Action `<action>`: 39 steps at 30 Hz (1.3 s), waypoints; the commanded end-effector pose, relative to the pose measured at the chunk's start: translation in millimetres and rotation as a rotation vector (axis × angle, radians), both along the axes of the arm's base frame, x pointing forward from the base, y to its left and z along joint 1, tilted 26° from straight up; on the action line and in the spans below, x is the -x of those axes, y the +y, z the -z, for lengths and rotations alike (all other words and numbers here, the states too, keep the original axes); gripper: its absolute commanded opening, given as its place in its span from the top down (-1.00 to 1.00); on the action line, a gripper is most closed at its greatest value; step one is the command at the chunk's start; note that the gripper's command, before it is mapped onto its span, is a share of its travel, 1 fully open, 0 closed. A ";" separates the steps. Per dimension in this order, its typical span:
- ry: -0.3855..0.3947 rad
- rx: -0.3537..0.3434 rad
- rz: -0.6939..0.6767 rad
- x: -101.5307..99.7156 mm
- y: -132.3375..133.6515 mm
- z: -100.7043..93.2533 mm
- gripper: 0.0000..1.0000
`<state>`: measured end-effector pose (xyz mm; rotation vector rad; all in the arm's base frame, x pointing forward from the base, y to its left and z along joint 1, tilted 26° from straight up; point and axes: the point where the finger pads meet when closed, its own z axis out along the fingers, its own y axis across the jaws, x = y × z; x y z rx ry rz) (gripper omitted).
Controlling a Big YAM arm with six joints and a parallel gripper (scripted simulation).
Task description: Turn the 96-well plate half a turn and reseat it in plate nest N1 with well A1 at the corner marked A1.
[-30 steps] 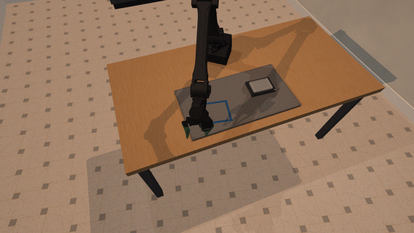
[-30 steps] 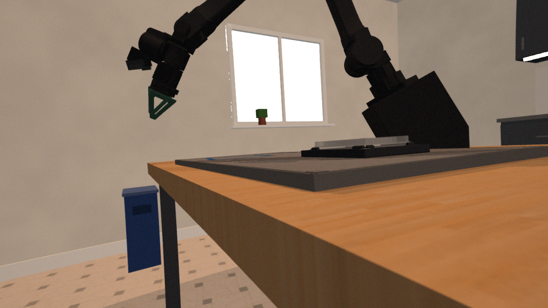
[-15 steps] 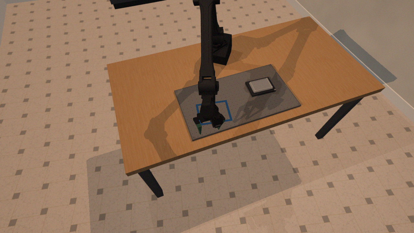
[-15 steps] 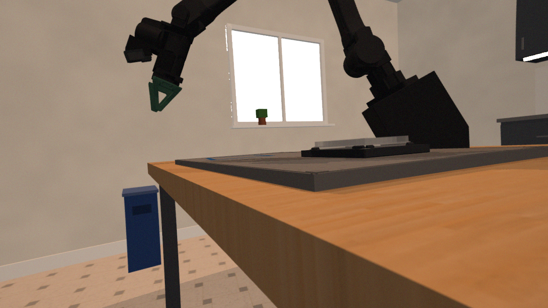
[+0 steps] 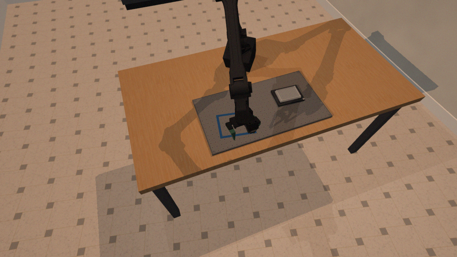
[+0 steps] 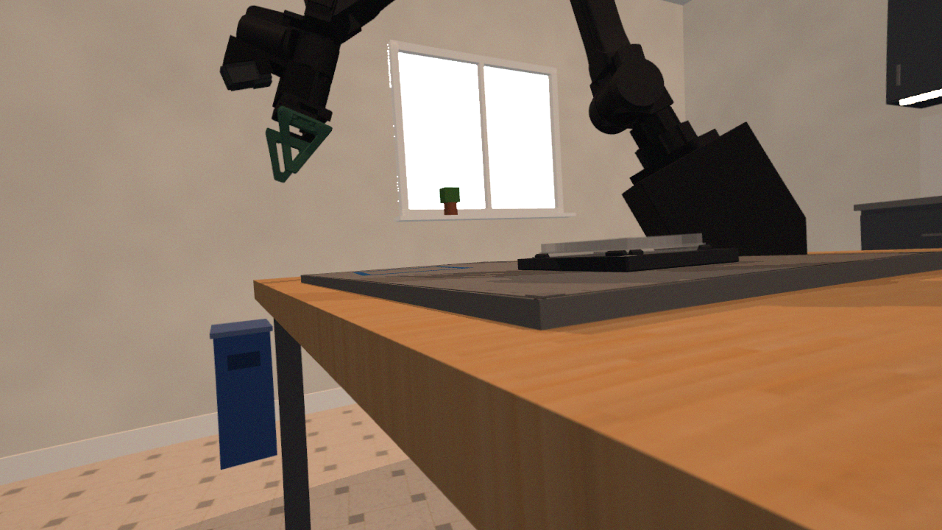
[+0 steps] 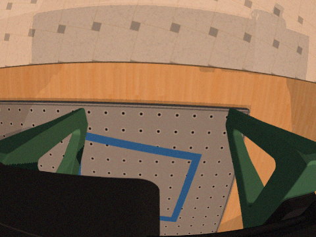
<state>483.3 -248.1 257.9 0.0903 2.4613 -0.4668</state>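
- Black arm (image 5: 234,48) reaches from 12 o'clock, wrist pitched down.
- Gripper (image 5: 243,130) hangs high over B1 (image 5: 219,126), fingers fully apart, empty.
- Plate (image 5: 287,94) sits in nest (image 5: 277,100), at 2 o'clock.

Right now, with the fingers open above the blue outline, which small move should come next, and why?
Probably swing the gripper toward the well plate: it holds nothing, hangs high over the taped outline, and the plate rests untouched in its nest.

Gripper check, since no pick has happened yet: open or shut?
Open. The gripper holds nothing; its green fingers stand wide apart above the blue taped outline.
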 end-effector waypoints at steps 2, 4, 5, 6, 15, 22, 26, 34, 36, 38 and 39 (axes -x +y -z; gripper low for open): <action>-0.005 -0.051 -0.017 -12.4 12.8 -23.7 -1.00; 0.009 -0.052 -0.012 7.2 29.2 -13.4 -1.00; 0.009 -0.053 -0.012 8.3 33.9 -12.3 -1.00; 0.009 -0.053 -0.012 9.3 38.7 -11.2 -1.00; 0.061 -0.112 -0.036 20.9 76.0 -3.0 -1.00; 0.117 -0.166 -0.057 32.5 103.1 2.7 -1.00; 0.138 -0.191 -0.068 39.0 121.1 4.1 -1.00; 0.188 -0.234 -0.085 37.1 142.9 1.1 -1.00; 0.224 -0.258 -0.093 42.7 151.3 2.9 -1.00; 0.241 -0.257 -0.088 66.3 162.2 14.5 -1.00; 0.242 -0.257 -0.088 69.0 166.3 15.4 -1.00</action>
